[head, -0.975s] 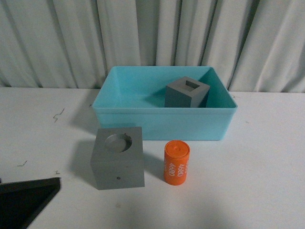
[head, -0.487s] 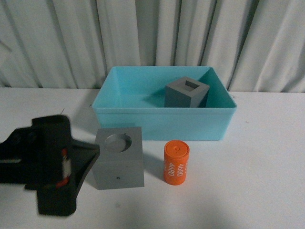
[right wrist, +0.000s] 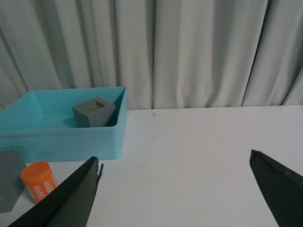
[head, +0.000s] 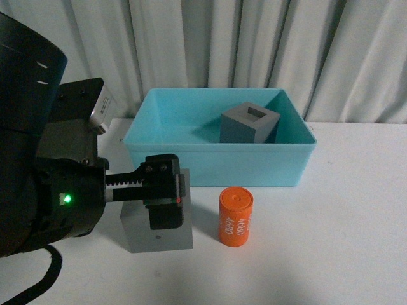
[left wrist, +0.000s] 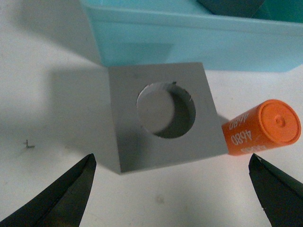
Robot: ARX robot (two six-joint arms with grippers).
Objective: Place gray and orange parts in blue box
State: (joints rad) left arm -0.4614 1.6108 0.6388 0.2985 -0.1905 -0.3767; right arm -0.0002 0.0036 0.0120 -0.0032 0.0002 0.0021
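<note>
Seemingly a test lab: plain white table [head: 356,254], pale pleated curtain [head: 254,44] (spanning the whole backdrop).

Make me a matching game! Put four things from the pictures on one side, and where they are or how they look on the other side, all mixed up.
Things
1. cube with round hole
2. cube with square hole
3. orange can
4. left gripper

Descriptions
A. inside the blue box
B. wide open
C. gray, on the table outside the box
D. standing upright on the table, printed 4680

Right pairs: 1-C, 2-A, 3-D, 4-B
</note>
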